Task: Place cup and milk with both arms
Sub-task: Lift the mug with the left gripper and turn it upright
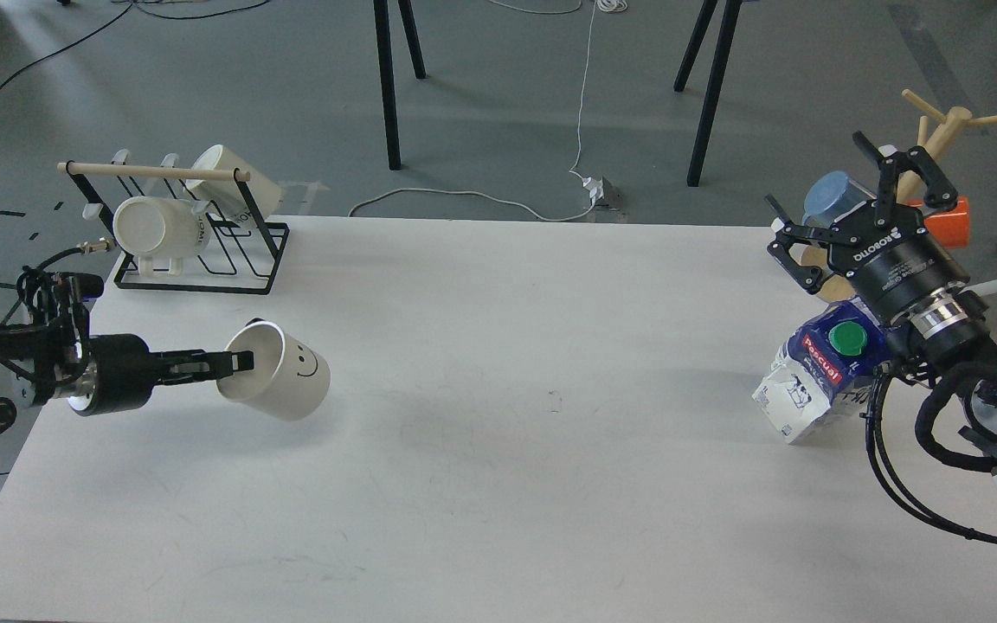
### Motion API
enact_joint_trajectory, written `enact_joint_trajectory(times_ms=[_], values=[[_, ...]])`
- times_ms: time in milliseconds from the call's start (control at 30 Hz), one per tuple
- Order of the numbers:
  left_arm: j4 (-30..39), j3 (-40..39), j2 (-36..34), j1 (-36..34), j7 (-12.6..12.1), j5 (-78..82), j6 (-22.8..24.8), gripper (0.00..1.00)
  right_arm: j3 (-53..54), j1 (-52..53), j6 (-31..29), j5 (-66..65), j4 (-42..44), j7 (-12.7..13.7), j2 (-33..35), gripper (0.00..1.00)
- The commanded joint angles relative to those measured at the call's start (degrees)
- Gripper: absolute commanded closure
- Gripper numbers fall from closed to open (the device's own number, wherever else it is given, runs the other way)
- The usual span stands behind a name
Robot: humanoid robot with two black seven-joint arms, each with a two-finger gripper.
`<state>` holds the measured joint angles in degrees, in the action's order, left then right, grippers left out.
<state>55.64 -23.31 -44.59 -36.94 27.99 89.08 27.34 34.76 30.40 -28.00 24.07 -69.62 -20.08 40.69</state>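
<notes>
A white cup with a smiley face [278,382] hangs, tilted a little, above the left part of the white table [498,484]. My left gripper [237,363] is shut on the cup's rim and holds it off the table. A blue and white milk carton with a green cap [819,372] stands tilted near the table's right edge. My right gripper [853,195] is open and empty, up and behind the carton, pointing away from me.
A black wire rack with a wooden bar [191,225] holds two white mugs at the back left. A wooden mug tree [935,147] with a blue cup [829,195] and an orange cup [948,221] stands on the table's back right corner.
</notes>
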Motion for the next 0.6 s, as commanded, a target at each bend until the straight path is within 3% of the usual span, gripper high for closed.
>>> enact_joint_trajectory(times_ms=[0, 367, 567], values=[[-0.1, 0.3, 6.1, -3.3, 0.0, 0.0, 0.7, 0.95, 2.2, 0.0, 0.0, 0.2, 1.2, 0.0, -0.1, 0.02], [-5.9, 2.7, 22.4, -4.6, 0.0, 3.7, 0.7, 0.94, 2.7, 0.0, 0.0, 2.6, 1.5, 0.0, -1.8, 0.02], [-9.8, 3.5, 26.7, -4.6, 0.0, 4.9, 0.7, 0.93, 2.6, 0.0, 0.0, 2.6, 1.5, 0.1, -1.8, 0.02]])
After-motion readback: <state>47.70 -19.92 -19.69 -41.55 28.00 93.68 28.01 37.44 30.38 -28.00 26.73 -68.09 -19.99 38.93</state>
